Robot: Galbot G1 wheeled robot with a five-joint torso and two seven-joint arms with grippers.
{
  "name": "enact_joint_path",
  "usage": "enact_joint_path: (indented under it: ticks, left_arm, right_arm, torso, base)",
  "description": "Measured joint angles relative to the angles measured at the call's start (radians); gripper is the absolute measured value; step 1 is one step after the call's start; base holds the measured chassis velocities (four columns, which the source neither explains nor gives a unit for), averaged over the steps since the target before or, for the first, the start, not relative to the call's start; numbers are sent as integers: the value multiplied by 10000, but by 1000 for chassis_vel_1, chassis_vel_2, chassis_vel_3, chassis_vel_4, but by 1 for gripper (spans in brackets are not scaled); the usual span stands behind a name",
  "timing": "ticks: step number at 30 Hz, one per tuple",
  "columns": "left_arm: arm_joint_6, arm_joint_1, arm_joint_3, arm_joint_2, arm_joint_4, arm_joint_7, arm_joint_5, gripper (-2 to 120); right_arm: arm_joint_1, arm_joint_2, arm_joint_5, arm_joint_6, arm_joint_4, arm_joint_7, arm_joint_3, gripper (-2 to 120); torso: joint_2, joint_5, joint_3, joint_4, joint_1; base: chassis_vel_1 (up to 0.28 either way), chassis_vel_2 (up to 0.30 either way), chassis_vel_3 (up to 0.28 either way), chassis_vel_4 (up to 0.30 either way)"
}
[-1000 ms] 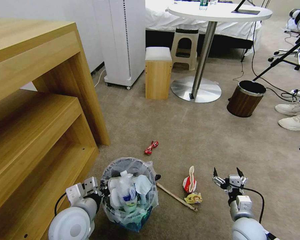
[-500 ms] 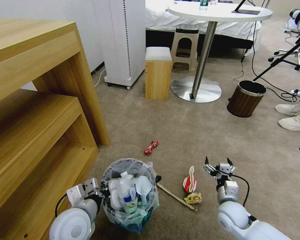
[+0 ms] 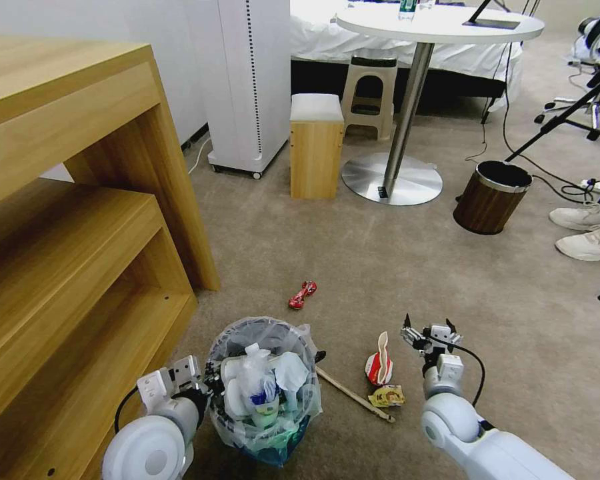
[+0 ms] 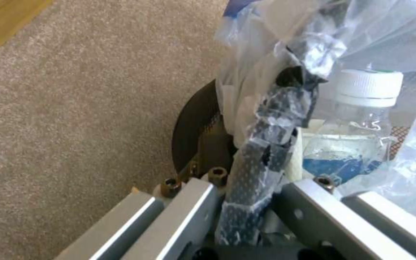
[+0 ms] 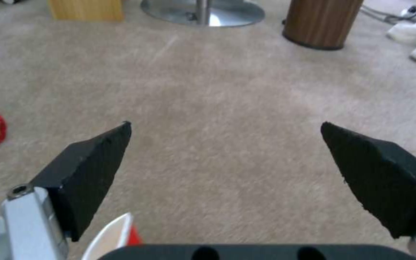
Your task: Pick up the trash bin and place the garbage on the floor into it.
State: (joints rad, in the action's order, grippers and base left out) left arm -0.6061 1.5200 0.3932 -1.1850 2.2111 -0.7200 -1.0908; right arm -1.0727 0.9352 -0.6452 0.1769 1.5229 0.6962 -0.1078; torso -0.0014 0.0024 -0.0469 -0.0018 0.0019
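The trash bin [image 3: 267, 445] stands low on the beige floor [image 3: 353, 267], its clear bag stuffed with bottles and tissue. My left gripper [image 3: 201, 385] is shut on its rim; in the left wrist view the rim and bag [image 4: 265, 155] are pinched between the jaws beside the bin's dark mesh wall [image 4: 193, 126]. Garbage lies to the right: a crushed red paper cup [image 3: 379, 363], a yellowish wrapper [image 3: 387, 397], a wooden stick [image 3: 353, 395], and farther off a red wrapper [image 3: 303, 294]. My right gripper [image 3: 428, 328] hovers open just right of the cup, whose white edge [image 5: 112, 234] shows below the right gripper [image 5: 227, 159].
Wooden shelving [image 3: 80, 233] stands close on the left. Farther back are a brown wood-grain bin [image 3: 492, 197], a round table's metal base [image 3: 392, 179], a wooden stool [image 3: 317, 147] and a white appliance [image 3: 247, 80]. A person's white shoes [image 3: 587, 230] and cables lie at the right.
My right gripper has moved left and forward, closer to the red paper cup, staying open. The left gripper and bin shifted slightly right.
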Motion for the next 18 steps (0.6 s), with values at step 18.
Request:
enact_joint_path:
  ticks: [18]
  left_arm:
    - [4, -144, -52, 51, -140, -7, -52, 0]
  right_arm:
    - [-241, 21, -2167, -561, 1758, -24, -258, 100]
  torso:
    - [1, -3, 0, 1, 0]
  base:
    - [0, 0, 0, 0]
